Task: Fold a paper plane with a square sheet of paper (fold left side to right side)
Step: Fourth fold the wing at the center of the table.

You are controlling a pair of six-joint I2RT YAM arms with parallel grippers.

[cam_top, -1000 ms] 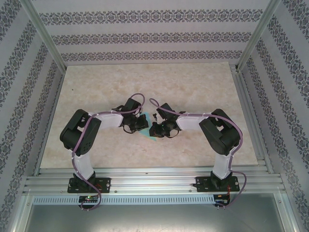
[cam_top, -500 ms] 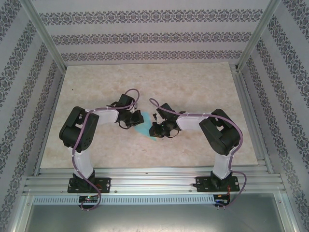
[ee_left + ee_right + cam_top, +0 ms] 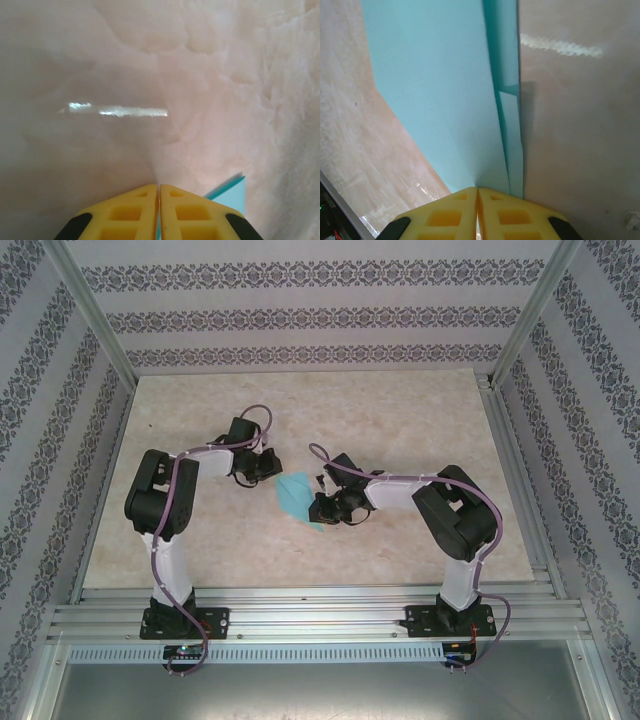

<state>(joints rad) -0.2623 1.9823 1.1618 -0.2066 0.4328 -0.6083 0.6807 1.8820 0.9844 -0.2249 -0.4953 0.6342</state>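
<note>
The square sheet of paper, light blue and folded into a narrower creased shape, lies flat on the table between the two arms. The right wrist view shows its layered folded edge running away from the fingers. My right gripper is shut, and its yellow tips rest on the paper's right part. My left gripper is shut, just up and left of the paper and off it. Its tips point at bare table, with a paper corner beside them. A paper plane is in view: the folded blue sheet.
The table top is beige and marbled, with free room on all sides of the paper. Patterned walls close in the back and sides. Aluminium rails run along the near edge by the arm bases.
My left gripper has pulled back to the upper left, off the paper, uncovering more of the blue sheet. The right arm and the paper have stayed put.
</note>
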